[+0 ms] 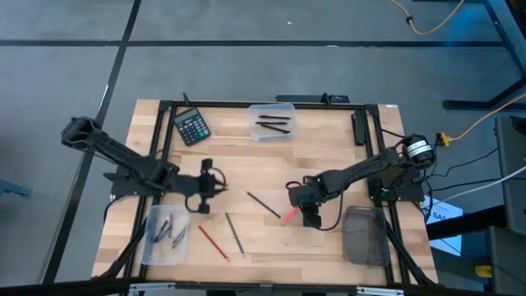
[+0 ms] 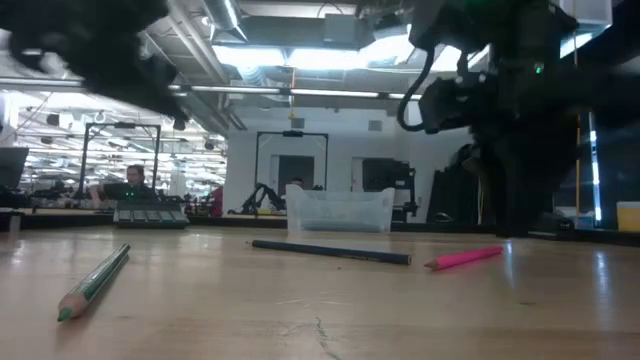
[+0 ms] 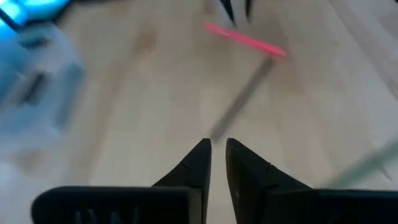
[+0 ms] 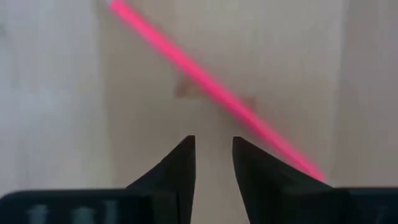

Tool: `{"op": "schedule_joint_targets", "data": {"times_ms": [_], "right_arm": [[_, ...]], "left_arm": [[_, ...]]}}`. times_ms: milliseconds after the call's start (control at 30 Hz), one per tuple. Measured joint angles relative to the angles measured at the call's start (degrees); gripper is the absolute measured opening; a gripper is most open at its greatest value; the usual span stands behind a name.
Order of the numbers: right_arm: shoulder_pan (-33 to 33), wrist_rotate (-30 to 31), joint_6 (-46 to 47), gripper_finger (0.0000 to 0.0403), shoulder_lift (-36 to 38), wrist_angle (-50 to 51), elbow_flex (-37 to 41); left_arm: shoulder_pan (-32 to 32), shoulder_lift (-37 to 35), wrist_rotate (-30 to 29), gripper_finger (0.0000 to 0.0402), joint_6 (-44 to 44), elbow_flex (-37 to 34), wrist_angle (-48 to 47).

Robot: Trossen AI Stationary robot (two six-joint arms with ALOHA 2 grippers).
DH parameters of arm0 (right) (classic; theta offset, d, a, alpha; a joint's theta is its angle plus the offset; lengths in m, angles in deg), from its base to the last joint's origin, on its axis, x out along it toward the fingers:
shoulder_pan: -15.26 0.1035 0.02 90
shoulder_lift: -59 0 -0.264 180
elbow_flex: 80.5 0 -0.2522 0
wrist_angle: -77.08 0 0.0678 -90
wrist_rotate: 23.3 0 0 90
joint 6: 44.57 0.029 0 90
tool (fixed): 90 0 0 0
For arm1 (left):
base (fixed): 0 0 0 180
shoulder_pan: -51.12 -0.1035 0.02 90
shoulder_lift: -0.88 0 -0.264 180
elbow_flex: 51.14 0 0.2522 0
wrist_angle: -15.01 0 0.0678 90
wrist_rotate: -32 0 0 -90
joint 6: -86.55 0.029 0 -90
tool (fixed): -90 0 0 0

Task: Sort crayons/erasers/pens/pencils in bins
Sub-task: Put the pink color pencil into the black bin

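Four pencils lie flat on the wooden table: a pink one (image 1: 289,215), a dark one (image 1: 263,204), a green one (image 1: 235,232) and a red one (image 1: 212,241). My right gripper (image 4: 213,142) hovers just above the pink pencil (image 4: 211,84), open, its fingers clear of it. My left gripper (image 3: 217,143) floats over bare wood left of the dark pencil (image 3: 242,99), with only a narrow gap between its fingers. A clear bin (image 1: 167,234) at near left holds grey sticks. The far clear bin (image 1: 272,121) holds black sticks. A smoky bin (image 1: 363,234) stands at near right.
A black calculator (image 1: 191,126) lies at the far left of the table. A black frame (image 1: 164,107) runs along the table's edges. Bare wood stretches between the far bin and the pencils. In the low view the green pencil (image 2: 95,283) lies nearest.
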Motion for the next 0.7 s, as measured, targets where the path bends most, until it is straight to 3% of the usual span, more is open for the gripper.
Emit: {"op": "schedule_joint_targets", "data": {"times_ms": [200, 333, 533, 700], "right_arm": [[0.0, -0.2, 2.7, 0.0097, 0.0, -1.3, -1.2], [0.6, 4.7, 4.3, 0.0097, 0.0, -0.4, -4.3], [1.9, 10.5, 5.6, 0.0097, 0.0, -0.4, -7.3], [1.9, 11.7, 11.5, 0.0097, 0.0, -0.4, -8.4]], "left_arm": [[-9.2, 0.0, -0.9, 0.0075, 8.9, 0.3, 4.1], [-14.3, 0.0, 0.2, 0.0099, 13.2, 0.3, 4.1], [-18.6, 0.0, 2.3, 0.0113, 16.8, 0.3, 4.0], [-20.8, 0.0, 4.3, 0.0113, 24.9, -0.6, 5.0]]}}
